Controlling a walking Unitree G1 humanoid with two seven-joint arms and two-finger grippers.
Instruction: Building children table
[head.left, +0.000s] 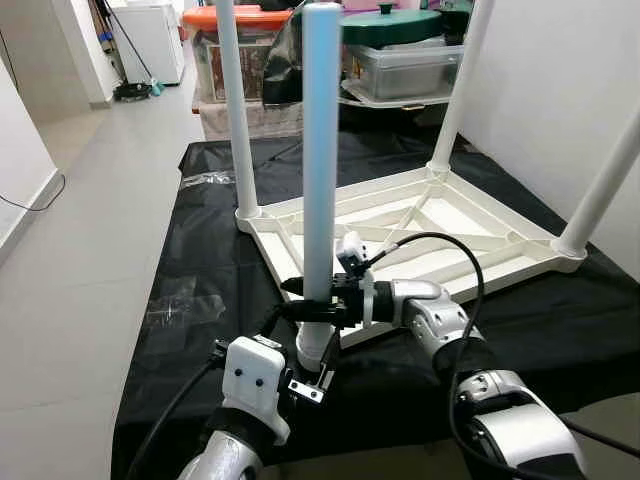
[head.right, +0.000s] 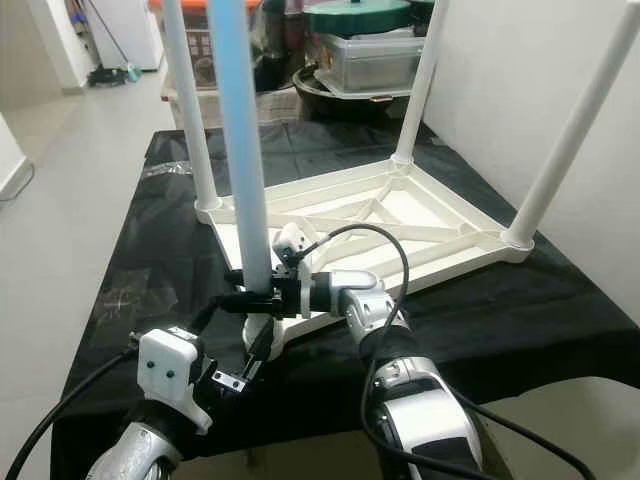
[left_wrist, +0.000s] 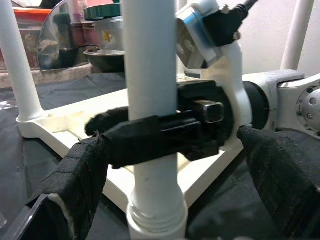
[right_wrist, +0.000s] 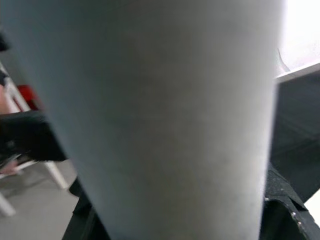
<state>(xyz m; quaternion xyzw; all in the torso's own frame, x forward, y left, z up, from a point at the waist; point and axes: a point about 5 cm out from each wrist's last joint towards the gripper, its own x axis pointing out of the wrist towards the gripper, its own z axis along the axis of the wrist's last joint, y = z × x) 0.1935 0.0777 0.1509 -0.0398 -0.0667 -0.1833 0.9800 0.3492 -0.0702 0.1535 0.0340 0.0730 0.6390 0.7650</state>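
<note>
A white children's table (head.left: 440, 225) lies upside down on a black cloth (head.left: 210, 260). Three white legs stand screwed into its corners: back left (head.left: 238, 110), back right (head.left: 460, 85) and right (head.left: 605, 185). A fourth, pale leg (head.left: 321, 150) stands upright in the near corner socket (left_wrist: 155, 220). My right gripper (head.left: 315, 300) is shut on this leg just above its base. My left gripper (left_wrist: 170, 140) is lower and nearer to me, open, with one finger (left_wrist: 75, 185) on each side of the leg's base.
Plastic storage boxes with an orange lid (head.left: 235, 20) and a green lid (head.left: 400, 25) stand behind the cloth. A white wall (head.left: 560, 90) rises on the right. Grey tiled floor (head.left: 90, 250) stretches to the left, with a white appliance (head.left: 150, 40) far back.
</note>
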